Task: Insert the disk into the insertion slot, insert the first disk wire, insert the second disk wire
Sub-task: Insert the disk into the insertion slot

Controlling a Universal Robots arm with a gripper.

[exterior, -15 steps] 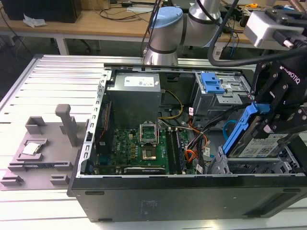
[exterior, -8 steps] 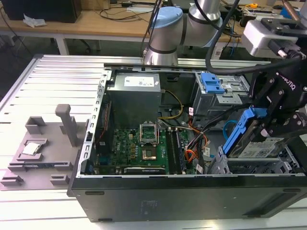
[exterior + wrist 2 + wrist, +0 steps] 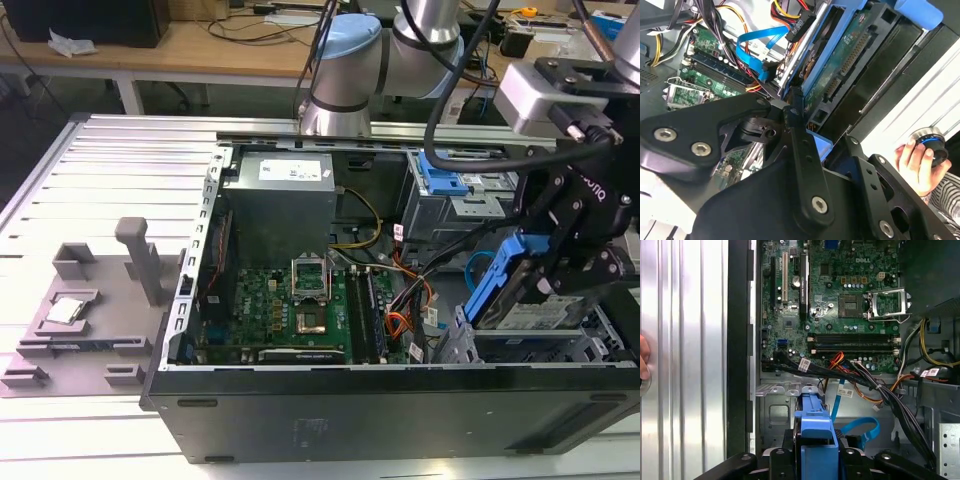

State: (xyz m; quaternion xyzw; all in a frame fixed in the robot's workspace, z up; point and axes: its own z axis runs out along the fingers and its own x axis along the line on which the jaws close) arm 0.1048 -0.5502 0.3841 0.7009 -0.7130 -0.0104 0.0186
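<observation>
While the gripper point(image 3: 538, 272) pinches the disk point(image 3: 528, 314) by its blue carrier, I see the drive tilted over the insertion slot point(image 3: 465, 345), the silver cage at the front corner of the open computer case point(image 3: 380, 410) on the exterior view's right. Whether its lower edge touches the cage, I cannot tell. The second disk wire point(image 3: 860, 427) loops just beside the carrier, near the motherboard point(image 3: 840, 290). In the second wrist view, a person's hand point(image 3: 915, 167) rests on a round knob point(image 3: 931, 142).
</observation>
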